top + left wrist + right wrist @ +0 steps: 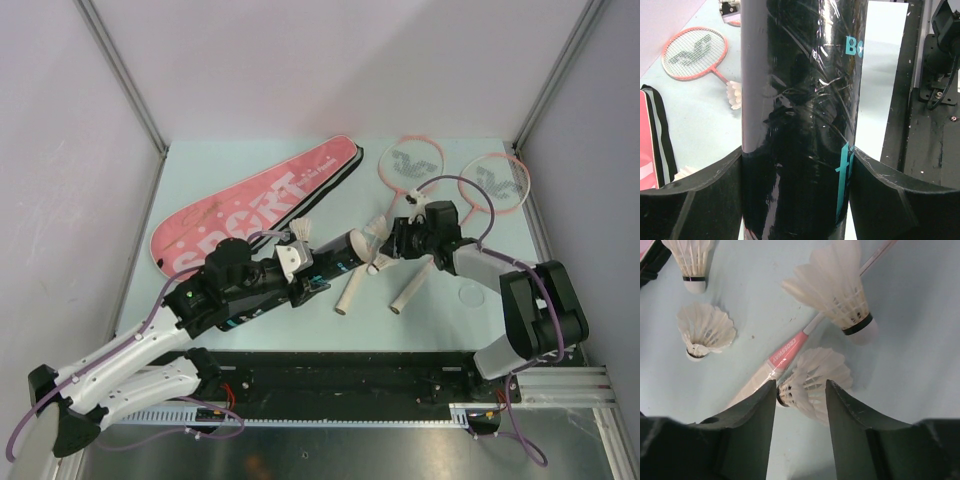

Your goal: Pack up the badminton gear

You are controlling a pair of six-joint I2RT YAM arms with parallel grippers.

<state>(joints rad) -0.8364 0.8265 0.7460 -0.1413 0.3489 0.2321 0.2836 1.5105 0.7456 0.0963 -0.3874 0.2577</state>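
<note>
Left hand (pixel 797 162) round cropped tube (pixel 800 75)

Left arm (pixel 110 365) white links, black joints; right arm (pixel 535 310) the same (purple cables (pixel 460 179) both); dark jaws.

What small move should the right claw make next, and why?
Probably ease the right claw slightly forward and close it on the shuttlecock just ahead. The claw stands open, that shuttlecock lies on the table partly between its fingers, and the left claw holds the black tube, so a shuttlecock seems next to go in.
</note>
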